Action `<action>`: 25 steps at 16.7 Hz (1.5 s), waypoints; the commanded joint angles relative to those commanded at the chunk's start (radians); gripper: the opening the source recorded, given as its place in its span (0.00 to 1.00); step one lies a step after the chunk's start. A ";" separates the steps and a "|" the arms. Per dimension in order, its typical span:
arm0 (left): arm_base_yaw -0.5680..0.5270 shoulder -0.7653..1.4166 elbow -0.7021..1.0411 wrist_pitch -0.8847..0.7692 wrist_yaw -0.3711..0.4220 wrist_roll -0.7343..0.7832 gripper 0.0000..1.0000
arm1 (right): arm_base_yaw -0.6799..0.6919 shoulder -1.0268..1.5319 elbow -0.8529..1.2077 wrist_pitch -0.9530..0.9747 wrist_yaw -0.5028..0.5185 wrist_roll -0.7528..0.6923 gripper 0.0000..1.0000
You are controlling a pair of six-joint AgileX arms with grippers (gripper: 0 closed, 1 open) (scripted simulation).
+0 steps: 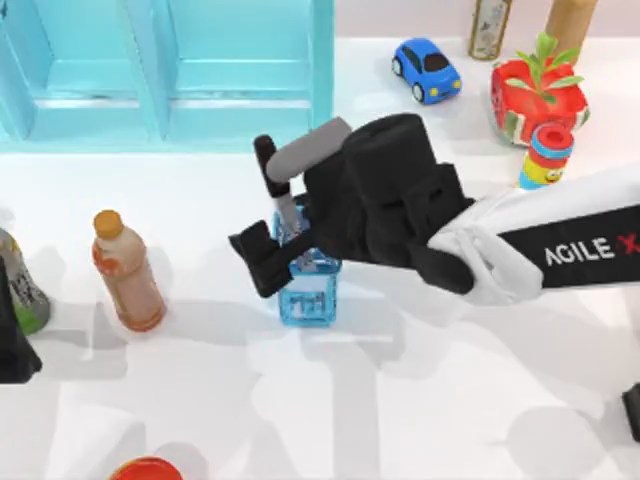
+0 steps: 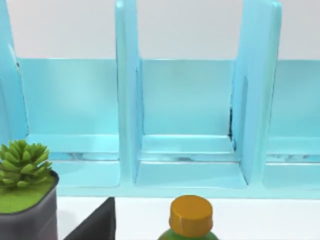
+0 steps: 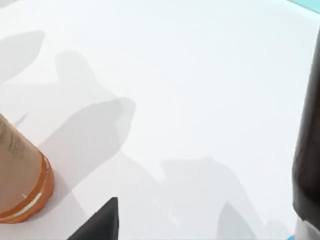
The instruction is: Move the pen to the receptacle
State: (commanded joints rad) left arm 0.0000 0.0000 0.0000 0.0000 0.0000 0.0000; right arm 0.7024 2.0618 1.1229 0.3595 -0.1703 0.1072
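Observation:
The pen [image 1: 272,178] stands tilted, black cap up, with its silver-grey lower barrel reaching down into the clear blue receptacle [image 1: 308,292] at the table's middle. My right gripper [image 1: 285,262] hovers at the receptacle, open, with one black finger [image 1: 255,258] sticking out on the receptacle's left side. In the right wrist view the pen [image 3: 307,150] rises well apart from that fingertip [image 3: 102,222]. My left gripper [image 1: 12,350] is parked at the table's left edge, open, and one of its fingertips [image 2: 95,225] shows in the left wrist view.
A grey part of my right gripper shows beside the pen's cap. An orange-capped bottle [image 1: 125,270] and a green bottle [image 1: 20,285] stand at the left. A blue rack [image 1: 170,60] lines the back. At the right are a toy car [image 1: 427,70], a red planter [image 1: 537,95] and a colourful bottle [image 1: 545,155].

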 joint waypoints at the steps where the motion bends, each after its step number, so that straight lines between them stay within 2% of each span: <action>1: 0.000 0.000 0.000 0.000 0.000 0.000 1.00 | 0.000 0.000 0.000 0.000 0.000 0.000 0.17; 3: 0.000 0.000 0.000 0.000 0.000 0.000 1.00 | 0.000 0.000 0.000 0.000 0.000 0.000 0.02; 4: 0.000 0.000 0.000 0.000 0.000 0.000 1.00 | 0.000 0.000 0.000 0.000 0.000 0.000 0.00; 15: 0.000 0.000 0.000 0.000 0.000 0.000 1.00 | -0.027 -0.040 0.003 -0.038 -0.025 -0.012 0.00; 25: 0.000 0.000 0.000 0.000 0.000 0.000 1.00 | -0.327 -0.482 0.026 -0.568 -0.279 -0.195 0.00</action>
State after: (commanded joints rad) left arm 0.0000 0.0000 0.0000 0.0000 0.0000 0.0000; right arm 0.3757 1.5800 1.1486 -0.2089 -0.4494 -0.0877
